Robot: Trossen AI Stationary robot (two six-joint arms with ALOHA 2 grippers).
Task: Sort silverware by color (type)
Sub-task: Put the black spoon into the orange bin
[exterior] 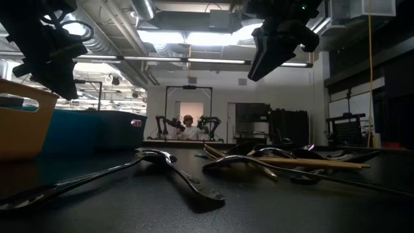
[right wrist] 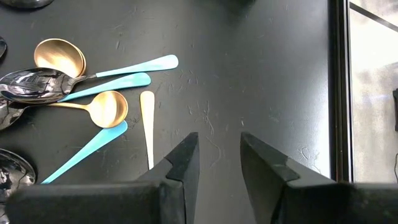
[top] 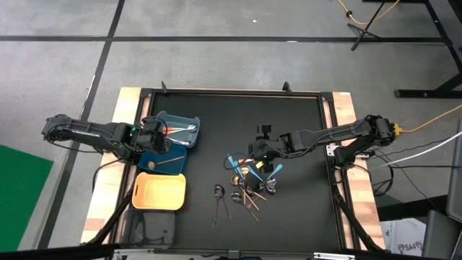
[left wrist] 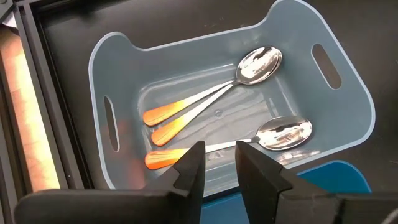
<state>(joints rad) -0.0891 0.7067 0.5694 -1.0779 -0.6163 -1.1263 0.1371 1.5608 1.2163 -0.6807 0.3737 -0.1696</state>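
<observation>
Three orange-handled spoons (left wrist: 211, 106) with silver bowls lie flat on the floor of the light blue bin (left wrist: 118, 68), which stands at the table's left (top: 189, 124). My left gripper (left wrist: 219, 165) hangs open just above the bin's near wall, nothing between its fingers. The rest of the silverware (top: 249, 177) lies in a loose pile at mid-table: blue-handled spoons with silver bowls (right wrist: 106, 84), and gold spoons. Two black pieces (top: 220, 198) lie apart nearer the front. My right gripper (right wrist: 217, 155) hovers open over bare table beside the pile (top: 261, 153).
A dark blue bin (top: 162, 159), a yellow bin (top: 159, 191) and a grey bin (top: 155, 227) stand in a row along the left side, in front of the light blue one. The table's raised frame (right wrist: 339, 93) runs along the edge near my right gripper. A person shows far behind the table (exterior: 188, 126).
</observation>
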